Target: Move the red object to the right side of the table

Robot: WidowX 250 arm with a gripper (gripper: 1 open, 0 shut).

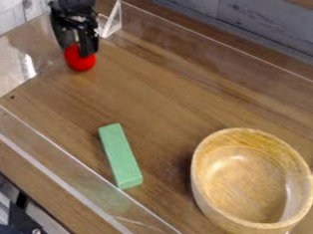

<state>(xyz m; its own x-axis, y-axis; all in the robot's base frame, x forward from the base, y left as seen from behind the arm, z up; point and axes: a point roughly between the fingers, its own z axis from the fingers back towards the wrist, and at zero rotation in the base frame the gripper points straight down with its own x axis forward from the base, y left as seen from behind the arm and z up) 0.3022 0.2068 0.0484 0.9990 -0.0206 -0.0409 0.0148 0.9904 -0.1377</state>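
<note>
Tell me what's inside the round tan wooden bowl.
No object shows inside the round tan wooden bowl; its smooth inner wall and bottom are visible. The near rim may hide a sliver just behind it.

Brown wood-grain surface [182, 81] lies open mid-view; round wooden bowl [252, 183] and green rectangular block [119, 156] obstruct the near part.
</note>
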